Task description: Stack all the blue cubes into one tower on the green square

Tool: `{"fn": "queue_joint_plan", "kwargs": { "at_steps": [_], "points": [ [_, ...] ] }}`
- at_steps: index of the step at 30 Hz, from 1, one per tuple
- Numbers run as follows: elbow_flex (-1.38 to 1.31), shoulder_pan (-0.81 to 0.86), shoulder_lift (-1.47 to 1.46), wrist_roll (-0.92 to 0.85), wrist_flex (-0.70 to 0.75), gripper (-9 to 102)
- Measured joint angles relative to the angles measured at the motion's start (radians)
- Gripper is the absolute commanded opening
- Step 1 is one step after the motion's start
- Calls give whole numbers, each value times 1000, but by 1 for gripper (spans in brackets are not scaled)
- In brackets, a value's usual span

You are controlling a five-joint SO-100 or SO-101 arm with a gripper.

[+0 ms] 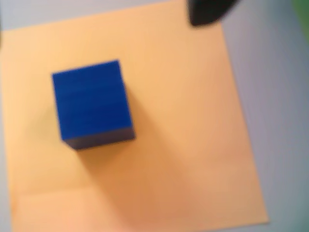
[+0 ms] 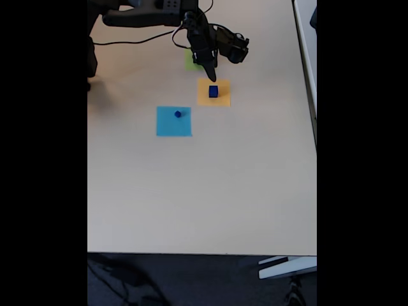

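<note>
Hovering just above the orange square, the fingers point down at a blue cube resting on it; they are open, but how far cannot be told. A smaller blue cube sits on the light blue square, the green square lying behind the arm.

You see a dark blue cube with a matt, solid-looking surface, resting on a flat, matt orange-yellow paper square. In the fixed view, the worktop looks smooth, pale and faintly sheened; the light blue square reads as matt paper. The claw looks like dark matt plastic.
</note>
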Motion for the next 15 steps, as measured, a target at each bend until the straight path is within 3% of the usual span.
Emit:
{"fn": "queue_joint_plan", "kwargs": {
  "at_steps": [15],
  "points": [
    [161,37,-66,-72,-233,20]
  ]
}}
